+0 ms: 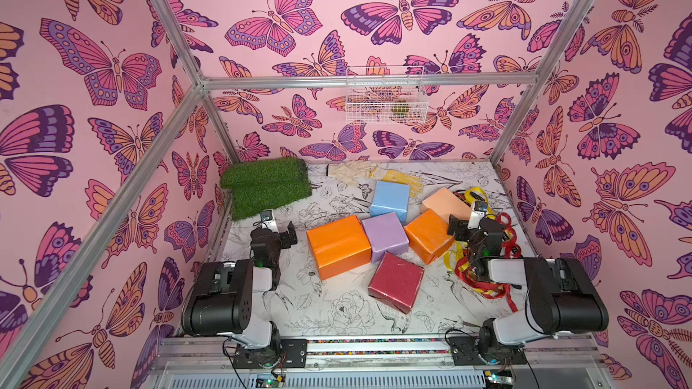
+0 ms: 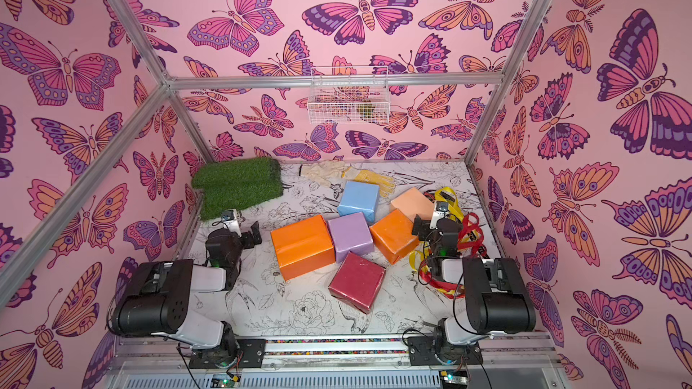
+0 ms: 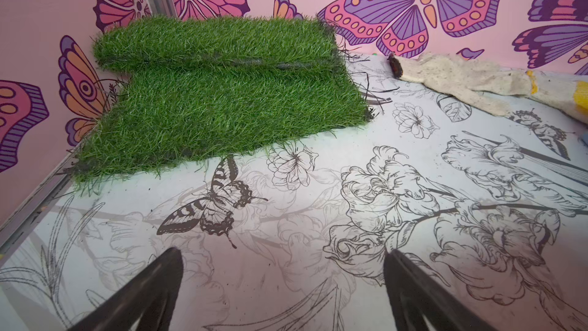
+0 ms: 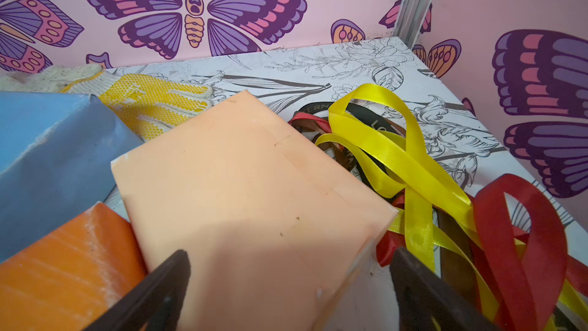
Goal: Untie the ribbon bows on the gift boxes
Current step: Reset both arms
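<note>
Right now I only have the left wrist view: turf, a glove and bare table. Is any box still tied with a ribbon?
Observer: No. In both top views all six gift boxes are bare; no ribbon wraps any of them.
Operator: Where are the ribbons, then?
Observer: The ribbons lie in a loose tangle on the table beside the peach box, on the right arm's side.
Operator: Is the right gripper holding one?
Observer: No. The right gripper is open by the peach box's near corner, with nothing in it.
</note>
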You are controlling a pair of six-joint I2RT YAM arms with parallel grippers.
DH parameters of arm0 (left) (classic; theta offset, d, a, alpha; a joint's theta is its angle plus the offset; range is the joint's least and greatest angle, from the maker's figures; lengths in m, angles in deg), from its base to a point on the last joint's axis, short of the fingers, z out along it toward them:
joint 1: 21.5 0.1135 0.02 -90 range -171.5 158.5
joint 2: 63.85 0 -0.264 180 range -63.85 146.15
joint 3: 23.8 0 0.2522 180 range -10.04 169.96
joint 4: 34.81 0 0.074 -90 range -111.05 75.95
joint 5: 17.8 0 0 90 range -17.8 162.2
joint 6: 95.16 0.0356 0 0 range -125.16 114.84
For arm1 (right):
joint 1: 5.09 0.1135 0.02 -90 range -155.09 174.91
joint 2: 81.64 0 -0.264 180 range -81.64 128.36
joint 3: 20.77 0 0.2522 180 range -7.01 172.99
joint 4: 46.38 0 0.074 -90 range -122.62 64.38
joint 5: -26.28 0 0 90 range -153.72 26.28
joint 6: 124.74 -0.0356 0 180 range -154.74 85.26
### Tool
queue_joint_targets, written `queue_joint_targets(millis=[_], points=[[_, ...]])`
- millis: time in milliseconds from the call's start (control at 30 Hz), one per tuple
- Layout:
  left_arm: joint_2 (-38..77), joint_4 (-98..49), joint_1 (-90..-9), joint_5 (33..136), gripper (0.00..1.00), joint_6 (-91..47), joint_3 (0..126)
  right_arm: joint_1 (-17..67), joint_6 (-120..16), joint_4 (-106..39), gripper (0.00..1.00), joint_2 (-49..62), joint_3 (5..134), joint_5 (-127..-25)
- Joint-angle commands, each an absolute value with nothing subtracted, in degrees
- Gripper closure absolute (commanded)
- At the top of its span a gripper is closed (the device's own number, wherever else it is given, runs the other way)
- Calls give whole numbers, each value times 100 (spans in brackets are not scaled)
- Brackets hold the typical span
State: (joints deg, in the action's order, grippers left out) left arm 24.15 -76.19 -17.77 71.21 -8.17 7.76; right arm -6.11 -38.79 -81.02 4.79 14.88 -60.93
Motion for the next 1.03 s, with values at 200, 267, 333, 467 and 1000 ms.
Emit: queue_joint_targets(millis=[200, 267, 333, 467, 1000], points=[[2474, -7572, -1811, 7152, 0, -729, 824, -572, -3772, -7847, 1, 458, 1629, -6236], [2461, -7583, -1922, 6697, 0, -761, 824, -571, -3764, -7861, 1, 458, 1628, -6238], [2472, -7723, -2117, 6088, 1, -757, 807, -572, -3757, -7854, 1, 458, 1628, -6236], [2463, -7667, -2117, 6064, 1, -765, 824, -572, -3773, -7850, 1, 458, 1636, -6240], [2483, -7466, -2075, 6641, 0, -595, 1044, -574, -3759, -7808, 1, 482, 1672, -6250]])
